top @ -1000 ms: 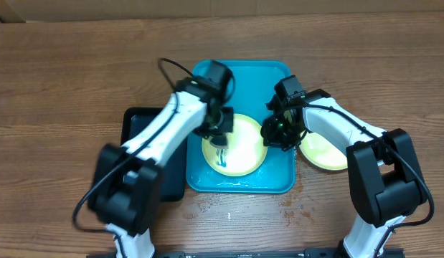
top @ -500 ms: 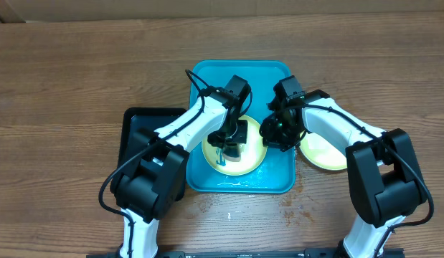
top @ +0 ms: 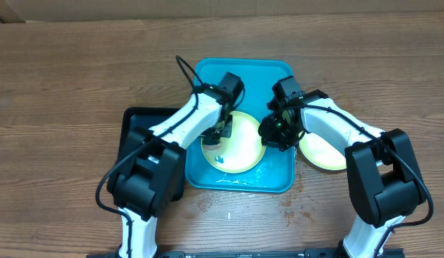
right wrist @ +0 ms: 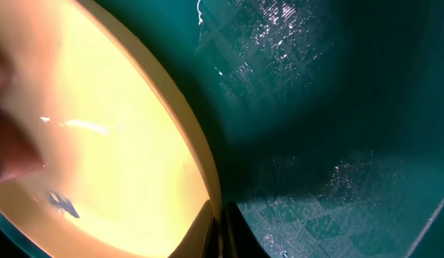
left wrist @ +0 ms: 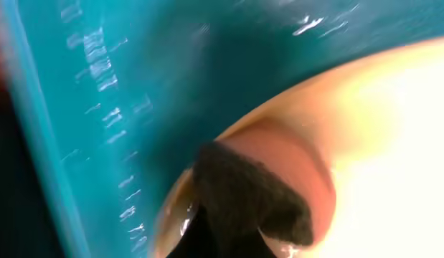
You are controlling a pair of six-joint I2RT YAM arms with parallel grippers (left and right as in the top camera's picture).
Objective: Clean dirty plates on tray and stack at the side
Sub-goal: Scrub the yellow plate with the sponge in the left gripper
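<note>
- on the large bright turquoise-blue rectangular plastic tray point(top: 243, 79): one round shallow plate with pale yellow-green rim and whitish centre point(top: 244, 147), lying flat in the half nearer to the robot.
- mostly wiped already, by the look of it; left to remove only a small dark blue-green smear point(top: 219, 158) near the left, near edge.
- left gripper point(top: 223, 132) low over the left rim of this plate, jaws together on a dark sponge-like pad point(left wrist: 243, 204), pressed against the rim in the left wrist view.
- right gripper point(top: 277, 135) at the right rim of the same plate, jaws together, seemingly pinching the rim to keep it steady; exact contact hard to tell.
- just beside the tray, on the brown wooden table point(top: 64, 86) at the right: a second pale yellow-green round plate point(top: 323, 154), no smear visible, so probably finished and set aside as the start of the stack.
- third plate not found in these views; cannot tell if hidden under another one.
- small black tray point(top: 135, 132) at the left, partly under the left arm.
- judged about the middle of the task: to finish this plate, carry it to the side pile, then do any plate that remains.
</note>
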